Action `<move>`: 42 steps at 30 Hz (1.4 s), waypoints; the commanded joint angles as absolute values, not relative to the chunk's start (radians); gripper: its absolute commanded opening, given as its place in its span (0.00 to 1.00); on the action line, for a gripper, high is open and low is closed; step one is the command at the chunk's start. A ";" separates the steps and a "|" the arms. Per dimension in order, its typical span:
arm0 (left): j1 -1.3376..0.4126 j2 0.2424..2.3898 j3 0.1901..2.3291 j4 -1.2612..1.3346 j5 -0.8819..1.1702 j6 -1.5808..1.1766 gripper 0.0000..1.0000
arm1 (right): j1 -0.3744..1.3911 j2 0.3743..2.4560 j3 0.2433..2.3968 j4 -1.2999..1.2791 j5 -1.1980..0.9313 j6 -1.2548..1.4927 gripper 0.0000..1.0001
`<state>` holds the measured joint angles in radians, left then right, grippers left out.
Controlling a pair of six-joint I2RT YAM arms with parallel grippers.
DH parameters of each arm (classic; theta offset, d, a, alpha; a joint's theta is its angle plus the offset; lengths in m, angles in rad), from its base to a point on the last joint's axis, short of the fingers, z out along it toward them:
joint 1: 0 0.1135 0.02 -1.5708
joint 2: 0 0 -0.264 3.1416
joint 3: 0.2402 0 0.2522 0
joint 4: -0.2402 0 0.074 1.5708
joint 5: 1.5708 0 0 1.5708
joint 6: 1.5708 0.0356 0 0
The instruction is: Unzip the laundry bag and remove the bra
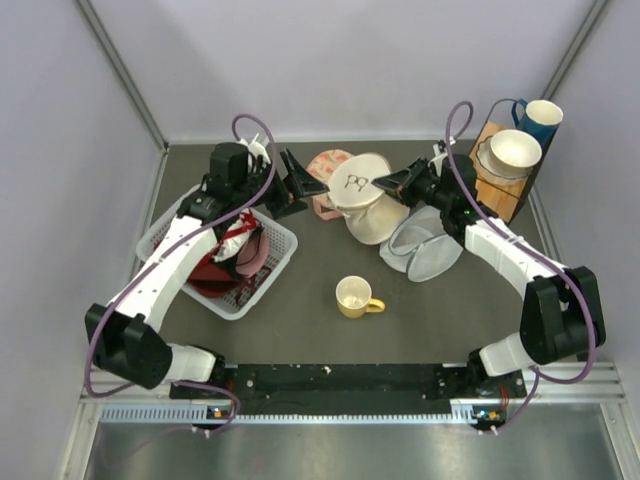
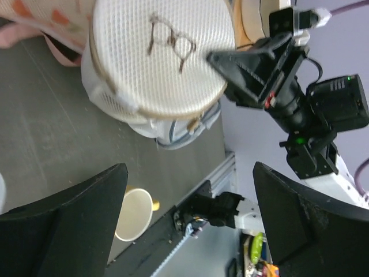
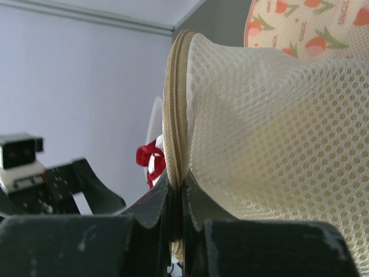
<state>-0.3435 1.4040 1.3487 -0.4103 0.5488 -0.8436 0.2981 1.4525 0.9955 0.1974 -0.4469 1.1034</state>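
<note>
The laundry bag [image 1: 362,195] sits at the back middle of the counter [image 1: 300,330], between the 2 arms, with its flat round top and black mark turned up toward the top camera. The right fingers [image 3: 158,205] are pressed together on the tan zipper band at the bag's right rim, clamping it. Along the stretch that the right wrist view shows, the zipper looks closed. Whether the bag's underside touches the counter cannot be told. A faint yellow tint shows through the mesh in the right wrist view, but the bra cannot be made out as such.

The left fingers [image 1: 300,175] are spread wide apart and hold nothing; they sit just beside the bag's left rim without touching it.

A pink patterned pouch [image 1: 325,165] lies behind the bag on its left, and a bluish-grey mesh pouch [image 1: 425,250] lies against its right front. A yellow mug [image 1: 355,297] stands upright nearer the arm bases. At the left, under the left arm, a white basket [image 1: 270,265] holds red and pink garments [image 1: 215,265].
</note>
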 commanded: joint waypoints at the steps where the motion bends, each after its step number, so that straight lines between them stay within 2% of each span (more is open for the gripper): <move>1: -0.370 1.330 1.166 -0.192 0.532 -1.066 0.99 | 0.301 1.423 1.025 0.334 -0.368 1.164 0.00; 9: -0.406 1.486 1.163 -0.026 0.647 -1.218 0.99 | 0.305 1.434 1.016 0.380 -0.396 1.167 0.00; 13: -0.408 1.529 1.134 0.099 0.614 -1.291 0.94 | 0.313 1.430 1.009 0.388 -0.408 1.157 0.00; 18: -0.414 1.580 1.163 0.130 0.592 -1.308 0.89 | 0.318 1.417 0.999 0.368 -0.416 1.134 0.00; 21: -0.417 1.612 1.184 0.144 0.578 -1.301 0.82 | 0.321 1.407 0.991 0.353 -0.423 1.115 0.00; 23: -0.417 1.637 1.190 0.166 0.580 -1.305 0.65 | 0.322 1.393 0.974 0.339 -0.422 1.103 0.00; 24: -0.417 1.643 1.190 0.169 0.583 -1.307 0.48 | 0.319 1.384 0.971 0.321 -0.425 1.097 0.00; 25: -0.417 1.647 1.192 0.170 0.586 -1.307 0.11 | 0.321 1.379 0.974 0.305 -0.429 1.085 0.00; 26: -0.416 1.647 1.196 0.170 0.587 -1.307 0.00 | 0.322 1.373 0.982 0.281 -0.442 1.044 0.00; 27: -0.414 1.647 1.200 0.166 0.589 -1.304 0.00 | 0.319 1.370 0.994 0.208 -0.452 1.008 0.20; 28: -0.411 1.641 1.207 0.146 0.594 -1.289 0.00 | 0.319 1.353 1.021 0.169 -0.462 0.968 0.35; 29: -0.410 1.637 1.224 0.126 0.592 -1.273 0.00 | 0.321 1.338 1.028 0.135 -0.462 0.894 0.42; 30: -0.408 1.631 1.235 0.095 0.586 -1.257 0.00 | 0.321 1.316 1.034 0.106 -0.451 0.858 0.54; 31: -0.407 1.629 1.247 0.047 0.580 -1.226 0.00 | 0.321 1.278 1.049 0.016 -0.430 0.820 0.59; 33: -0.407 1.623 1.262 0.025 0.581 -1.209 0.00 | 0.331 1.243 1.071 -0.069 -0.368 0.712 0.65; 35: -0.405 1.618 1.266 0.018 0.577 -1.201 0.00 | 0.350 1.209 1.098 -0.164 -0.319 0.637 0.65; 38: -0.407 1.611 1.298 -0.041 0.560 -1.174 0.00 | 0.434 1.201 1.150 -0.294 -0.235 0.550 0.62; 42: -0.407 1.588 1.342 -0.123 0.525 -1.120 0.00 | 0.547 1.216 1.178 -0.327 -0.195 0.525 0.55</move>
<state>-0.4110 1.6520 1.2602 -0.0624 0.5629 -1.1954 0.4538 1.2152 1.1301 -0.2176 -0.2783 0.6361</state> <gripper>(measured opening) 0.056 0.584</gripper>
